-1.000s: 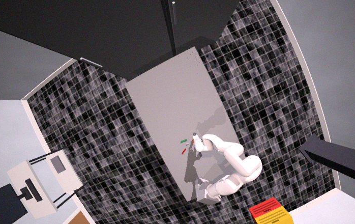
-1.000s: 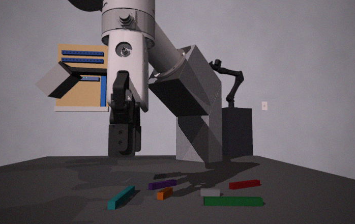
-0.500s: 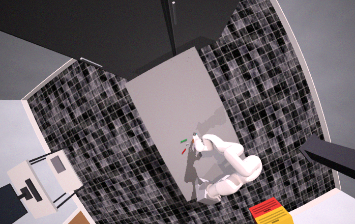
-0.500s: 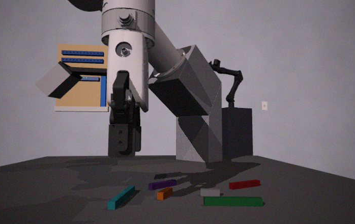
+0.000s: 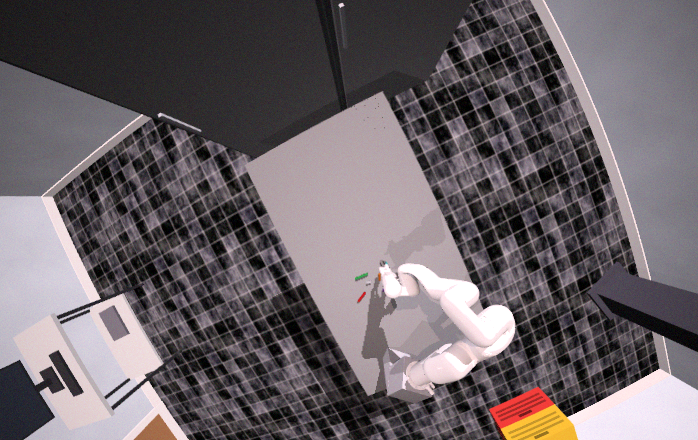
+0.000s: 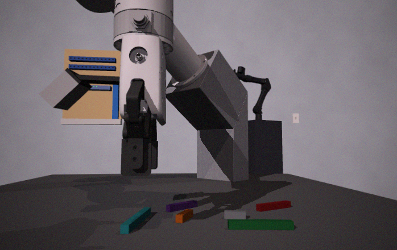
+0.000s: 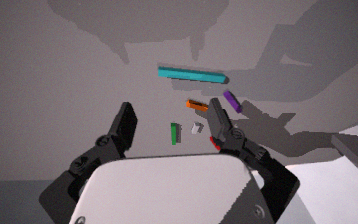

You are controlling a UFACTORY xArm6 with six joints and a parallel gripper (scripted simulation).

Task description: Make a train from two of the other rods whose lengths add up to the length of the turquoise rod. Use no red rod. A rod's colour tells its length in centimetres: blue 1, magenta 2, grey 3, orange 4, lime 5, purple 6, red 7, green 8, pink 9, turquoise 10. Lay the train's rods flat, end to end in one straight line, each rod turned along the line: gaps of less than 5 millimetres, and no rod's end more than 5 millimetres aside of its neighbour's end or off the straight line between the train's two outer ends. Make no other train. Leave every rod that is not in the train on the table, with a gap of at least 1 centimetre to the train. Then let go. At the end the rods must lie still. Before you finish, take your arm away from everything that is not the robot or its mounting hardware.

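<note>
My gripper (image 6: pixel 138 169) hangs open and empty well above the table, over the left end of the group of rods; the wrist view shows its fingers spread wide. Below lie the turquoise rod (image 6: pixel 135 220), the purple rod (image 6: pixel 181 205), the orange rod (image 6: pixel 183 215), the grey rod (image 6: pixel 234 214), the green rod (image 6: pixel 260 224) and the red rod (image 6: pixel 273 205), all flat and apart from each other. In the wrist view the turquoise rod (image 7: pixel 192 75), orange rod (image 7: pixel 197 104), green rod (image 7: pixel 173 133) and grey rod (image 7: pixel 196 128) show between the fingers, the purple rod to the right of the right finger; the red rod is mostly hidden behind the right finger.
The arm's base block (image 6: pixel 222 149) stands at the back of the table behind the rods. In the overhead view the rods (image 5: pixel 365 281) lie a little left of the middle of the table's width, close to the arm (image 5: pixel 450 306). The table stretches far beyond them.
</note>
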